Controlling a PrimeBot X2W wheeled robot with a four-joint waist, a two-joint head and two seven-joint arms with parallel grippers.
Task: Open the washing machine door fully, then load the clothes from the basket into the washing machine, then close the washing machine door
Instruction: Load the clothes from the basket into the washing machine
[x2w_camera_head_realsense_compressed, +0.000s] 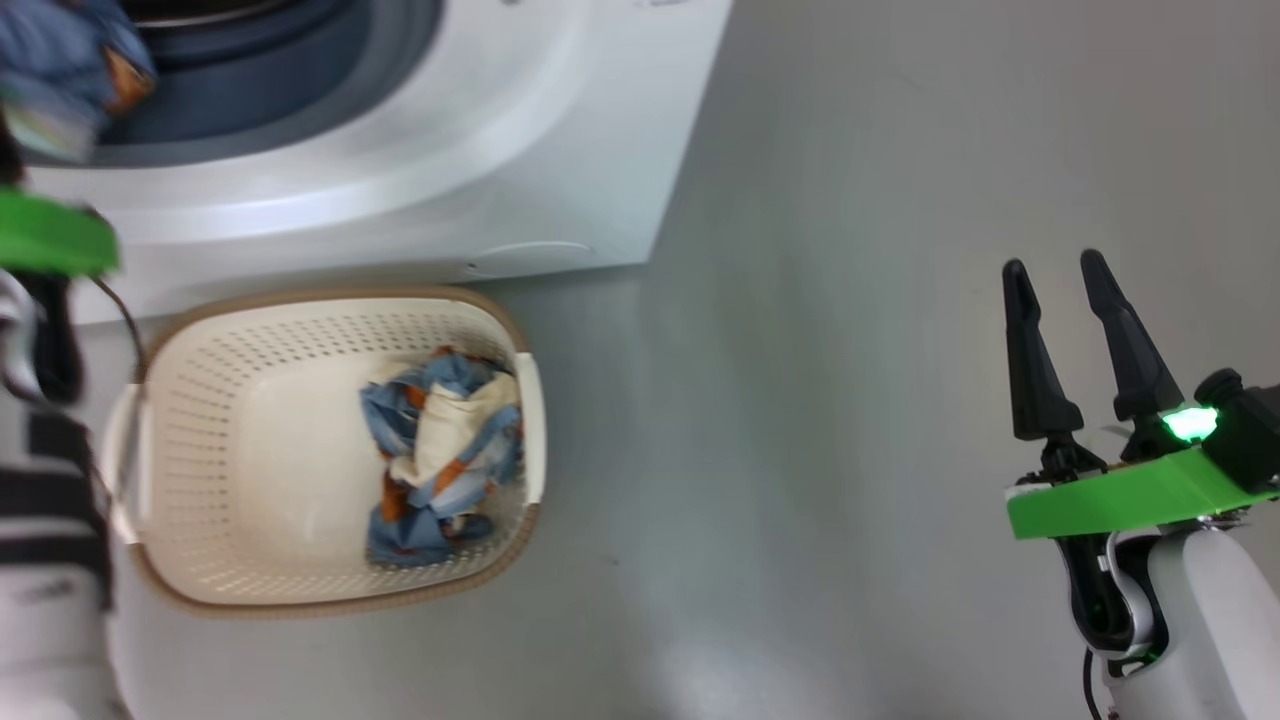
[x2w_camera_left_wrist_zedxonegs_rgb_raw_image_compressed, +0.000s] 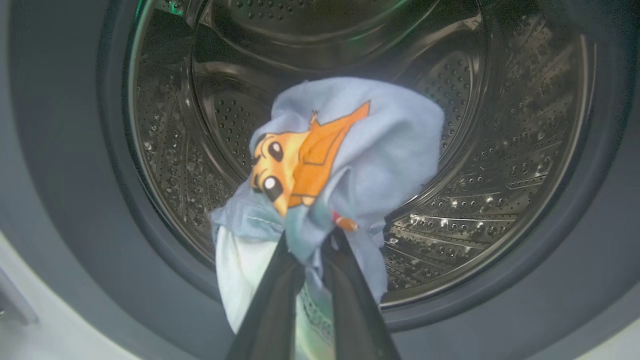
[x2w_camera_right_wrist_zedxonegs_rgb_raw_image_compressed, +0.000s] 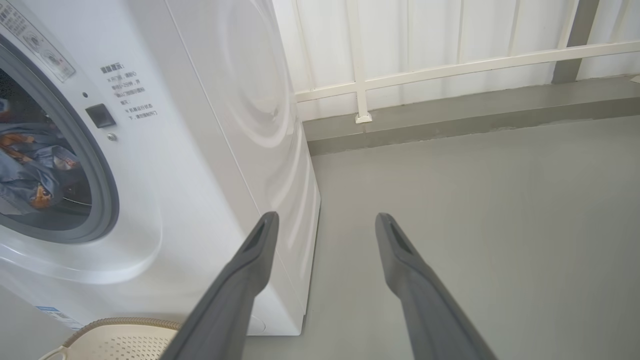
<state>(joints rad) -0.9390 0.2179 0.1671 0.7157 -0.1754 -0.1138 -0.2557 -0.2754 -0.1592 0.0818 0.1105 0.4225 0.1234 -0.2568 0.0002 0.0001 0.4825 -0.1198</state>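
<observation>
Left wrist view: the left gripper (x2w_camera_left_wrist_zedxonegs_rgb_raw_image_compressed: 312, 240) is clamped on a clothes bundle (x2w_camera_left_wrist_zedxonegs_rgb_raw_image_compressed: 360, 150) before the open drum (x2w_camera_left_wrist_zedxonegs_rgb_raw_image_compressed: 500, 150) of the washing machine (x2w_camera_head_realsense_compressed: 450, 150). Other clothes (x2w_camera_head_realsense_compressed: 440, 460) lie against the basket's (x2w_camera_head_realsense_compressed: 200, 350) right wall. The right gripper (x2w_camera_head_realsense_compressed: 1053, 262), fingers apart, hangs over bare floor (x2w_camera_head_realsense_compressed: 800, 400), well right of the machine's edge.

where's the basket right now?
Head view, lower left: the basket sits on the floor just in front of the washing machine, with clothes bunched at its right end.
</observation>
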